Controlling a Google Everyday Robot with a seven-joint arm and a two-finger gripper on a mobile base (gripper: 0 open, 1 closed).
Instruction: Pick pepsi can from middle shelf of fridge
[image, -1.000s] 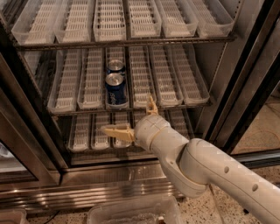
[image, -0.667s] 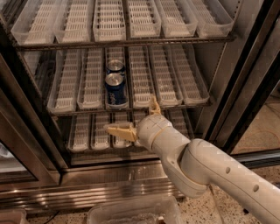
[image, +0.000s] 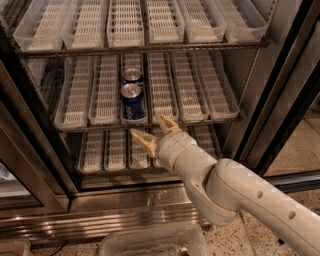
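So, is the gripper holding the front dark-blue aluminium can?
No, the open gripper hangs empty below the front dark-blue can, just outside the middle shelf.

The claw (image: 152, 131) hangs just in front of the near edge of the middle shelf (image: 207, 95), fingers spread. Together with the arm (image: 240, 195) behind it, it covers the near ends of several trays on the lower rack (image: 100, 150). The arm runs out past the right and bottom edges. The pepsi can (image: 133, 102) hides the lower body of the twin can (image: 132, 76) farther back. The top rack (image: 125, 25) is cut by the upper edge, and a clear tub (image: 150, 242) by the bottom edge. The fridge (image: 280, 95) extends beyond the view.
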